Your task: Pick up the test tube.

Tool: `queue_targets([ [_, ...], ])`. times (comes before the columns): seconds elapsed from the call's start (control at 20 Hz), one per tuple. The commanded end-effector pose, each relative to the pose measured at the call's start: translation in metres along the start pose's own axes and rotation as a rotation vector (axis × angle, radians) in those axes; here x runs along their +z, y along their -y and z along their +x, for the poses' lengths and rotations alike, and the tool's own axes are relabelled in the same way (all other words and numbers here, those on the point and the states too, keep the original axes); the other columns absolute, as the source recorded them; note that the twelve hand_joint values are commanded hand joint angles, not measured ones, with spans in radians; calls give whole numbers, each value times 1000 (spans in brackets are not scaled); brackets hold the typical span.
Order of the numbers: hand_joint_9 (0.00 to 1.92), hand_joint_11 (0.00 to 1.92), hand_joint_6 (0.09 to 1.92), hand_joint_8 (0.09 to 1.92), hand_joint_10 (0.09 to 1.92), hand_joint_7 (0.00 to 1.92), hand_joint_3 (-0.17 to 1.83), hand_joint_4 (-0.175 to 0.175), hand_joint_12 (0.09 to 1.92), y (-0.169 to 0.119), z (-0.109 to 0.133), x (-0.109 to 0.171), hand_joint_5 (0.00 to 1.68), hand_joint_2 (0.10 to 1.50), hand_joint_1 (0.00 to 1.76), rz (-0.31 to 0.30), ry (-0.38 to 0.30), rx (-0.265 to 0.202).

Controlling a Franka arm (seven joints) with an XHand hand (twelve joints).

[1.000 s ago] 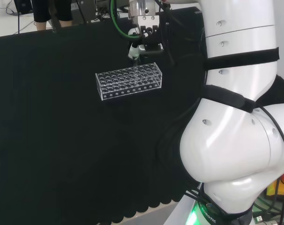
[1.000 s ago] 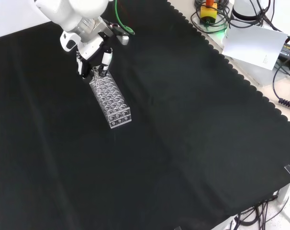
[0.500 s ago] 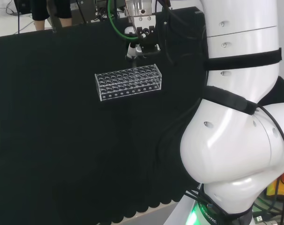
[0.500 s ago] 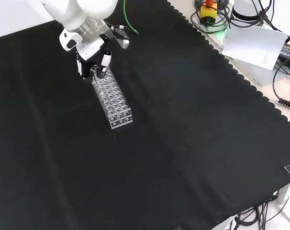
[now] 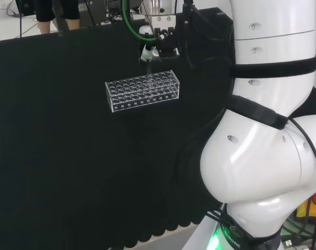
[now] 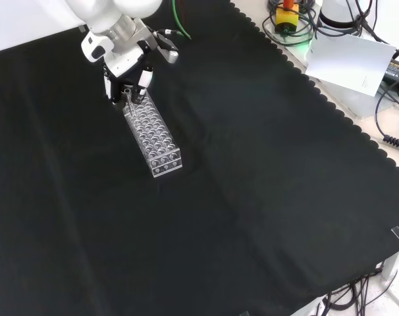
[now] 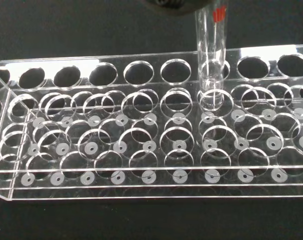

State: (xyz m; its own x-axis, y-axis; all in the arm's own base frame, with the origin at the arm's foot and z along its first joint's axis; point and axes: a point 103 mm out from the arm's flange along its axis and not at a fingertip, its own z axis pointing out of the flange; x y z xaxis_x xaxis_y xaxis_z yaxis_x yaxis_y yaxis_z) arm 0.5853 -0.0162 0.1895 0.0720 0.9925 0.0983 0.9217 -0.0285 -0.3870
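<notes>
A clear test tube (image 7: 211, 55) with a red mark near its top stands upright, and its rounded end still dips into a hole in the back row of the clear rack (image 7: 141, 165). In the head view the hand (image 5: 157, 42) hangs over the rack's (image 5: 142, 89) far edge, its fingers curled round the top of the test tube (image 5: 147, 65). In the front view the hand (image 6: 128, 69) is at the upper end of the rack (image 6: 155, 135) and pinches the test tube (image 6: 129, 100). The rack's other holes look empty.
The arm's white links (image 5: 262, 130) stand at the right of the head view. Beyond the cloth's scalloped edge in the front view lie a white sheet (image 6: 347, 62), cables (image 6: 394, 72) and a yellow and red device (image 6: 288, 13). Black cloth (image 6: 252, 197) lies bare round the rack.
The hand has risen a little over the rack's far end, drawing the test tube up with it. The rack has stayed in place.
</notes>
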Motion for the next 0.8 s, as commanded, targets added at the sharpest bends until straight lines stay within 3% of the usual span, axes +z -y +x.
queue_targets([
  [0.05, 1067, 1315, 631, 1084, 958, 1087, 0, -175, 905, 5, -3, -4, 988, 1069, 1402, 4, -24, 4],
  [0.8, 1038, 1301, 592, 1097, 1008, 1082, 0, -175, 917, 27, -7, -41, 1006, 1072, 1402, -40, -126, -14],
])
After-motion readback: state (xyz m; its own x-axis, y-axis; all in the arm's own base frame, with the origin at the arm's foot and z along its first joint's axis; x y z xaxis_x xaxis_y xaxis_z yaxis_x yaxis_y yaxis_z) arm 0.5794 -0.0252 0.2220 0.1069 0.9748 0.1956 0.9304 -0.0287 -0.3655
